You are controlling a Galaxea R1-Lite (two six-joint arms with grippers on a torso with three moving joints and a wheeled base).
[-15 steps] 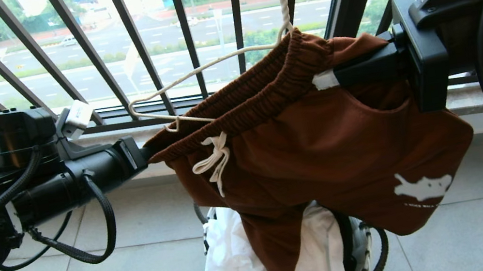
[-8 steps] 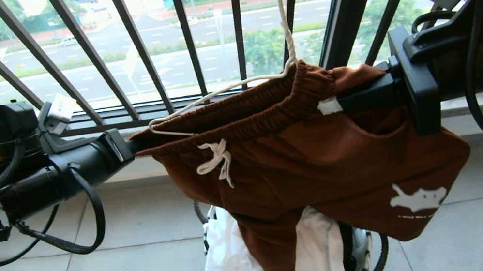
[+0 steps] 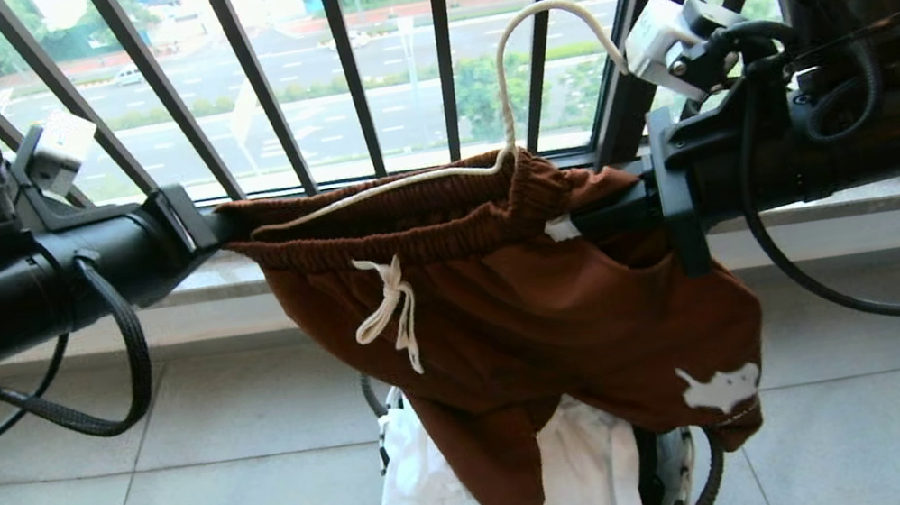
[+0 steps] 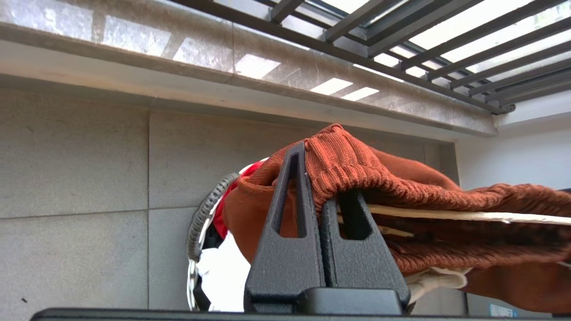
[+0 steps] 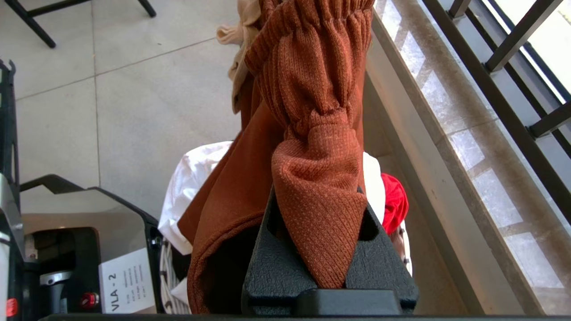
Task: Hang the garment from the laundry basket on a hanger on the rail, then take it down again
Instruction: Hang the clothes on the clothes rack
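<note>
The rust-brown garment (image 3: 533,312) hangs stretched between my two grippers, its drawstring (image 3: 391,308) at the front and the white print (image 3: 719,386) low on one leg. The cream wire hanger (image 3: 505,88) sits inside the waistband, and its hook stands free in the air before the window bars. My left gripper (image 3: 222,227) (image 4: 312,178) is shut on one end of the waistband, with the hanger wire (image 4: 446,215) beside it. At the other end my right gripper (image 3: 582,223) (image 5: 319,196) is shut on the plain cloth just below the waistband. Below stands the laundry basket (image 3: 678,466). The rail is out of view.
A white cloth (image 3: 437,501) fills the basket, and a red item (image 5: 395,203) lies in it too. Black window bars (image 3: 345,60) and a stone sill (image 3: 861,197) run close behind the garment. My own base with a paper label (image 5: 120,281) stands near the basket.
The hanger and garment have come down, so the whole hook now shows. The right gripper sank and moved left, the left gripper rose, and the waistband has levelled out.
</note>
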